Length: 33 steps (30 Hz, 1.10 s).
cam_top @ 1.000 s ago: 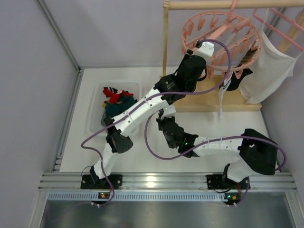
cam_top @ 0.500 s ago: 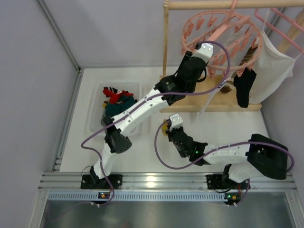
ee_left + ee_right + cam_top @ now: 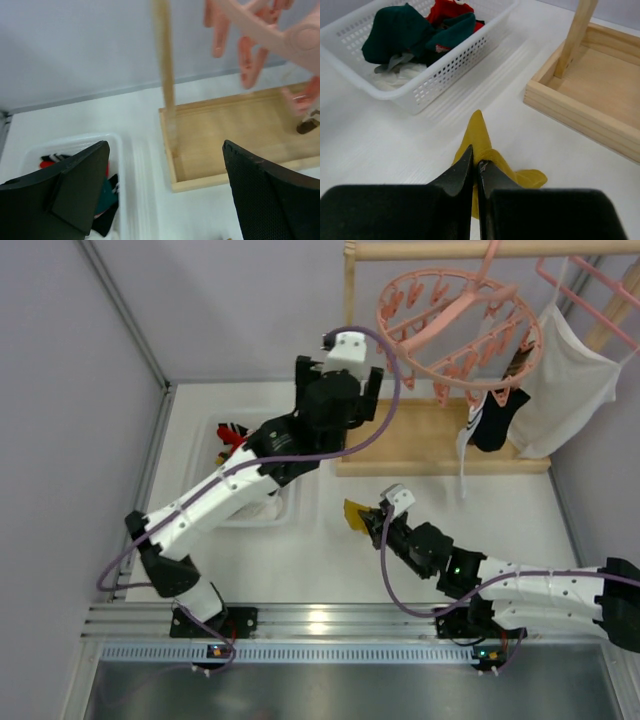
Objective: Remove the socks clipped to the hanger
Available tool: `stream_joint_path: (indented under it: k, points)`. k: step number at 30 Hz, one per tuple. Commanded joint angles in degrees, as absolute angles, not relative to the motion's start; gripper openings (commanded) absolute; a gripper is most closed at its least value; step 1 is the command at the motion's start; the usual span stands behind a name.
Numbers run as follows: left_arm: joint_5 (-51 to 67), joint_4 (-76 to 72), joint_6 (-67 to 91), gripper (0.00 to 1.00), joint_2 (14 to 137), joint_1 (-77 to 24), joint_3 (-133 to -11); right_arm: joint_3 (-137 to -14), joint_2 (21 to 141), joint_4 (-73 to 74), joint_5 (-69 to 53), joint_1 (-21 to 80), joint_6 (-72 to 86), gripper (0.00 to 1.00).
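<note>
The round pink hanger (image 3: 460, 315) hangs from the wooden rail at the back right. A black sock (image 3: 495, 420) and a white sock (image 3: 465, 450) dangle from its near pegs (image 3: 250, 50). My left gripper (image 3: 340, 390) is to the left of the ring, over the gap between the basket and the wooden base. It stands wide open (image 3: 165, 200) with nothing between its fingers. My right gripper (image 3: 368, 517) is low over the table's middle, shut (image 3: 476, 167) on a mustard yellow sock (image 3: 480, 135) whose loose end hangs above the table.
A white basket (image 3: 285, 505) (image 3: 445, 70) at the left holds teal, red and black socks. The rack's wooden base (image 3: 420, 445) (image 3: 240, 130) and upright post (image 3: 165, 65) stand at the back. A large white garment (image 3: 575, 380) hangs on a plain pink hanger (image 3: 590, 290) at the right.
My left gripper has opened wide and swung left, away from the ring hanger toward the basket. My right arm has drawn back toward the near right with the yellow sock.
</note>
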State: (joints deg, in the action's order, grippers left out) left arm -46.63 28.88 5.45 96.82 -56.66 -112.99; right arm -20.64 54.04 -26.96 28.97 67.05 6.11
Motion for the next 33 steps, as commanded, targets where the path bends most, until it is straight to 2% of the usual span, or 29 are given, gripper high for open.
stream_joint_path:
  k: [1, 6, 10, 18, 23, 29, 33]
  points:
    - [-57.6, 27.4, 11.8, 0.98, 82.9, -55.6, -100.8, -24.2, 51.7, -24.3, 20.7, 65.4, 4.3, 0.0]
    - [-57.8, 36.6, 23.3, 0.98, 66.0, -49.6, -87.4, -34.2, 56.8, -21.9, 13.2, 64.1, 0.5, 0.0]
    - [-54.7, 43.0, 27.5, 0.98, 56.6, -43.0, -78.3, -43.7, 66.7, -22.0, 4.0, 63.2, -2.5, 0.0]
    - [-55.7, 51.5, 28.7, 0.99, 44.9, -40.3, -75.1, -70.4, 93.2, -20.1, -7.6, 61.9, -2.5, 0.0]
    - [-57.2, 52.2, 27.7, 0.98, 41.4, -40.3, -72.8, -86.5, 108.5, -16.7, -9.1, 61.6, -0.4, 0.0]
    - [-60.4, 51.9, 26.5, 0.98, 35.9, -40.3, -69.4, -95.9, 122.8, -12.8, -6.6, 60.4, 7.2, 0.0]
    - [-61.3, 51.9, 28.7, 0.98, 33.1, -40.3, -65.6, -101.3, 129.6, -9.0, -6.8, 60.4, 8.1, 0.07]
